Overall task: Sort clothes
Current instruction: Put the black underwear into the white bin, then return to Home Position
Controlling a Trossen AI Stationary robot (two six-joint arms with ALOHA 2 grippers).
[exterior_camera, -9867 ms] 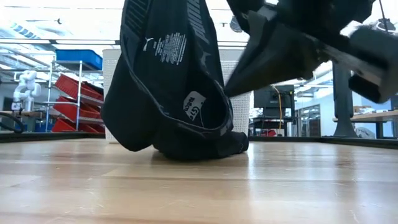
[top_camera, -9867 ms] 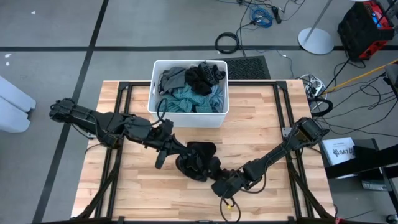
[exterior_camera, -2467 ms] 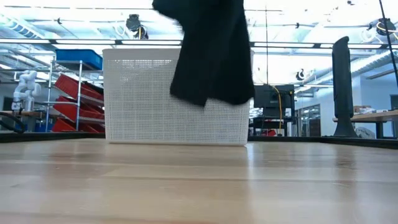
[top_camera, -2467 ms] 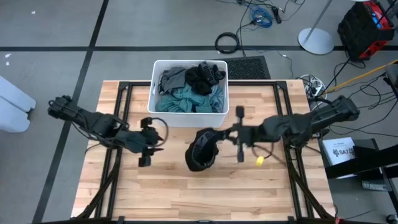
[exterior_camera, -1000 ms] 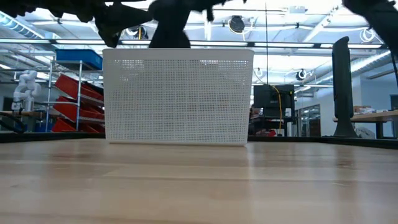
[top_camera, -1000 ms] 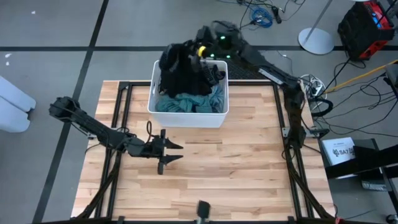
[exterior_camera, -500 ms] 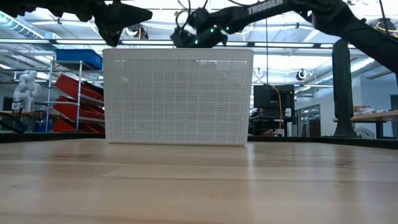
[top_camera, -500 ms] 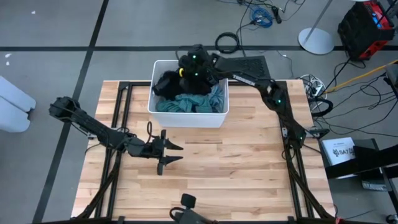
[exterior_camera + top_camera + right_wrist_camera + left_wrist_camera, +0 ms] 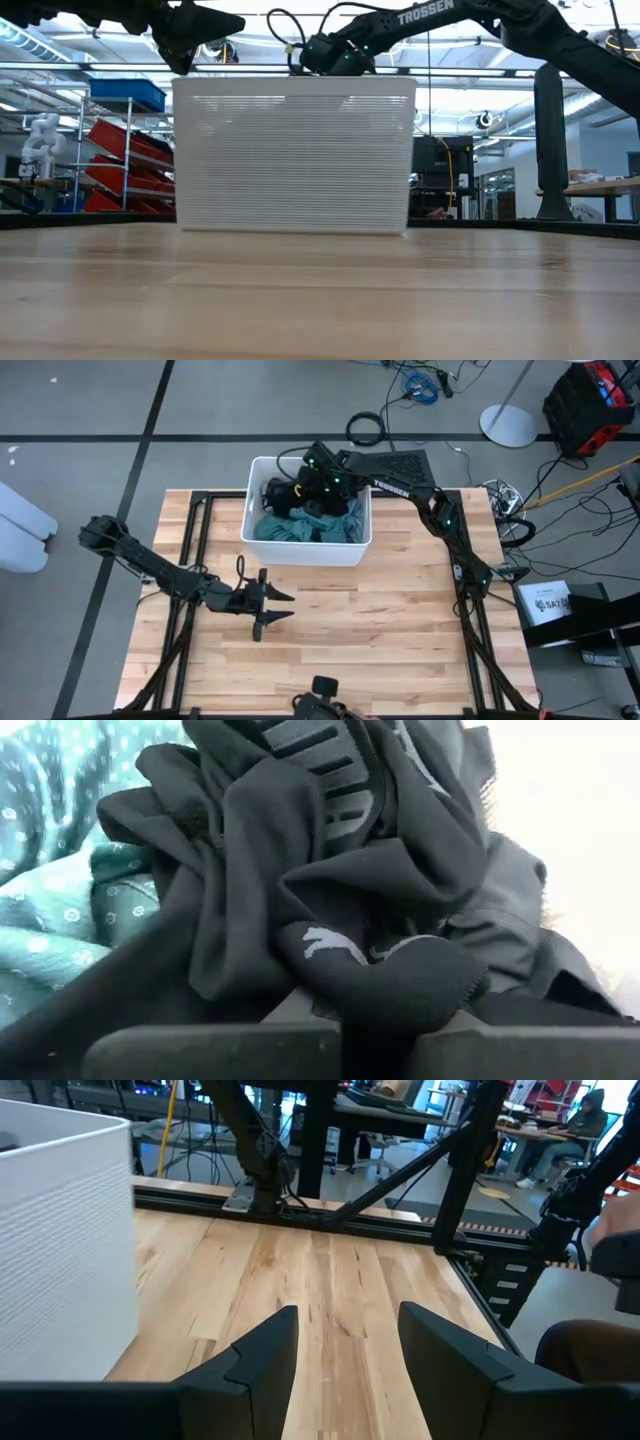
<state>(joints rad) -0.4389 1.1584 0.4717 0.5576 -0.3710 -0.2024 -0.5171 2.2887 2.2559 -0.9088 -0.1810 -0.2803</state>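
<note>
A white plastic bin (image 9: 305, 550) stands at the table's far middle; its wall fills the low view (image 9: 290, 150). Inside lie clothes: a teal dotted garment (image 9: 285, 528) (image 9: 50, 870) and, on top, a black garment (image 9: 285, 495) (image 9: 300, 870) with a grey lettered waistband. My right gripper (image 9: 303, 488) (image 9: 350, 1025) reaches down into the bin, shut on the black garment. In the low view only its wrist (image 9: 335, 52) shows above the rim. My left gripper (image 9: 278, 610) (image 9: 345, 1345) hovers open over the bare wood, near and left of the bin. My right gripper holds a bunched fold of the black garment (image 9: 385, 985), the cloth heaped over the fingers and hiding the pinch itself. It comes from above, slanting down from the far right. The garment lies slack on the pile of clothes in the bin.
Black frame rails (image 9: 195, 560) run along both sides of the wooden table (image 9: 400, 620). A dark device (image 9: 322, 690) sits at the near edge. Bare wood stretches between the bin and the near edge. A seated person (image 9: 585, 1115) shows far off in the room.
My right gripper has swung up and over to the bin, tipping nose-down, still shut on the black garment. The garment, first on the table between my grippers, now lies bunched on the clothes inside. The bin has shifted slightly toward the table's right.
</note>
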